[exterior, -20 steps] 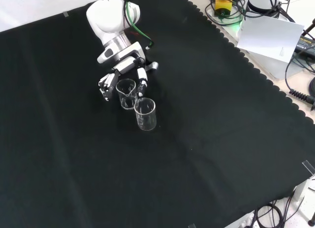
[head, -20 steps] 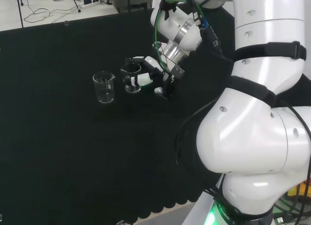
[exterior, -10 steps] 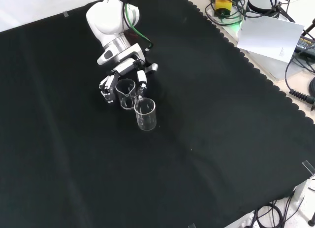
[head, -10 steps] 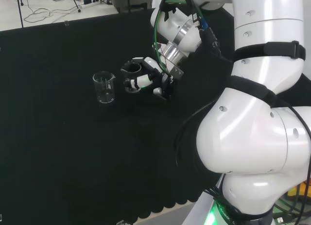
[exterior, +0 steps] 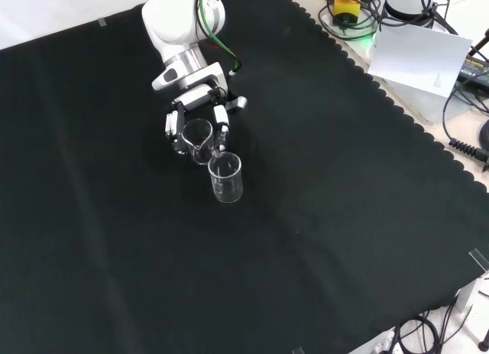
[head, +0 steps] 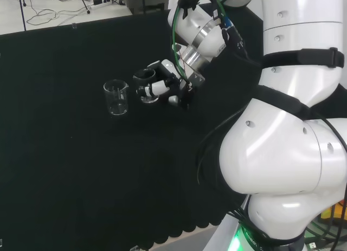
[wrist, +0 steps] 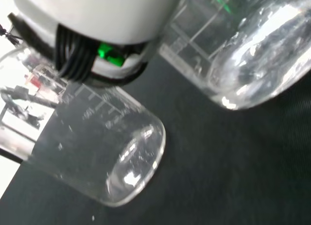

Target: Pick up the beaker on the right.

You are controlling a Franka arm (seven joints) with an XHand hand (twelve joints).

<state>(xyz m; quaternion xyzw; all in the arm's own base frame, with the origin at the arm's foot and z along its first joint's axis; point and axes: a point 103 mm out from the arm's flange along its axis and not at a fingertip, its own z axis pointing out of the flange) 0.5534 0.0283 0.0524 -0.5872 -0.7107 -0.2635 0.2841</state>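
Two clear glass beakers are on the black cloth. In the head view one beaker [head: 116,97] stands free at the left, and the right-hand beaker [head: 146,86] sits inside the hand [head: 169,84]. The hand's fingers [head: 153,89] and thumb are curled round its wall. In the front view the held beaker [exterior: 197,134] is just above the free beaker [exterior: 226,177], with the hand [exterior: 195,102] over it and fingers [exterior: 221,125] on both sides. The wrist view shows the held beaker [wrist: 243,45] close up and the free beaker [wrist: 97,152] beyond it, both slanted.
The arm's white links [head: 282,126] stand at the right of the head view. Cables, a yellow device [exterior: 348,2] and a white sheet [exterior: 420,56] lie off the cloth's scalloped edge [exterior: 397,109] at the front view's upper right.
The fingers have curled further round the right-hand beaker. Hand and beaker have shifted slightly upward in both views. The free beaker has not moved.
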